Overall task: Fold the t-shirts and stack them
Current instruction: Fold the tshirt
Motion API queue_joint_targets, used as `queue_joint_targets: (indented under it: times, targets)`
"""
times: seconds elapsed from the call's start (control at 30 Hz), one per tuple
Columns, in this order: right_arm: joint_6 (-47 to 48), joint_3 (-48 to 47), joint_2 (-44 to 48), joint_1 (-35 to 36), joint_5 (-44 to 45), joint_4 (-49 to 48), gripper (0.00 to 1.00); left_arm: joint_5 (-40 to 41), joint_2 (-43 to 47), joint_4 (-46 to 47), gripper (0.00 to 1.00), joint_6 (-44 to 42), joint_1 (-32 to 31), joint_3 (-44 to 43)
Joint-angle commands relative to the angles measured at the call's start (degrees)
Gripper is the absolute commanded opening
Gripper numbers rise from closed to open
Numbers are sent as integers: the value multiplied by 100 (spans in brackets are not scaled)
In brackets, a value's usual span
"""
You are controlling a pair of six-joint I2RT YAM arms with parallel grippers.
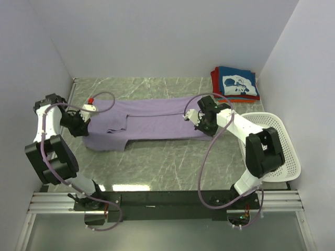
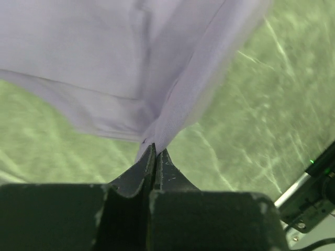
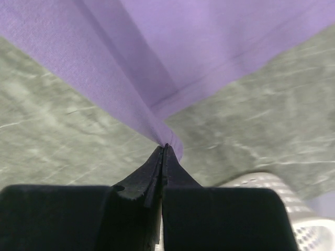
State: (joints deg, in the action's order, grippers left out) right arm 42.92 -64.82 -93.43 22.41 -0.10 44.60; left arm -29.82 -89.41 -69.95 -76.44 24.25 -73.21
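Observation:
A lavender-purple t-shirt (image 1: 152, 121) lies stretched lengthwise across the middle of the table, folded into a long band. My left gripper (image 1: 82, 123) is shut on its left end, the cloth (image 2: 157, 68) pinched at the fingertips and lifted off the table. At the right end, my right gripper (image 1: 201, 119) is shut on a pinch of the same purple cloth (image 3: 172, 63). A folded stack of t-shirts (image 1: 235, 83), navy blue with a white print on top and red and orange beneath, sits in the far right corner.
A white perforated basket (image 1: 280, 151) stands at the right edge beside the right arm; its rim (image 3: 277, 193) shows in the right wrist view. White walls close in the table on three sides. The green marbled tabletop (image 1: 157, 162) lies bare in front of the shirt.

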Motion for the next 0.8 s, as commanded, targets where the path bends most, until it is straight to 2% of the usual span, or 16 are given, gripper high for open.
queue_joint_targets:
  times: [0.0, 0.2, 0.33, 0.5, 0.77]
  targets:
    - [304, -679, -324, -219, 27, 365, 0, -472, -269, -115, 1, 577, -95, -798]
    - [480, -1497, -1001, -404, 36, 594, 0, -366, -893, 508, 1, 1535, -465, -1370]
    - [551, -1893, -1379, -466, 80, 655, 0, -305, -1324, 562, 1, 1922, -606, -1801]
    - [674, -2306, -1713, -536, 115, 717, 0, -191, -1798, 650, 1, 2125, -623, -2267]
    - [771, -2632, -2250, -589, 229, 664, 0, -76, -2239, 939, 1, 2371, -676, -2514]
